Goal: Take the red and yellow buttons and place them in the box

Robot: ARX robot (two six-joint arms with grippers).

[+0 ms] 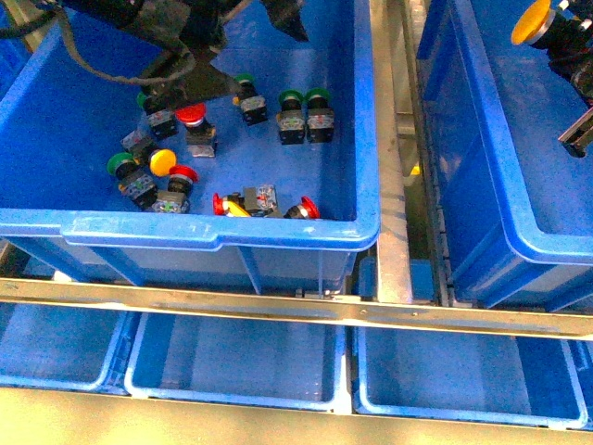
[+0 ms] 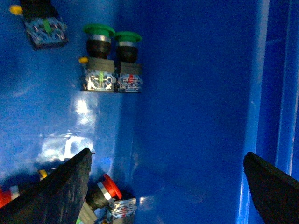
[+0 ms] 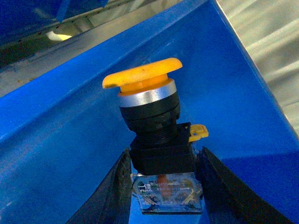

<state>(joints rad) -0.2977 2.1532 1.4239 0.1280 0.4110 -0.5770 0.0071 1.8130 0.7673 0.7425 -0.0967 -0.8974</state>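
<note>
Now the right hand (image 3: pixel 163 184) clamps the yellow button (image 3: pixel 148 105) by its body over the box (image 1: pixel 491 185), ready to drop; the left hand (image 2: pixel 170 186) hangs spread wide above a red button (image 2: pixel 110 187).

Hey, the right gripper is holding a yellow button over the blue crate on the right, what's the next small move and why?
Probably open the right gripper and let the yellow button drop. The right wrist view shows its black body clamped between the fingers, and the front view shows it past the rim, above the inside of the box, so release seems all that remains.
</note>
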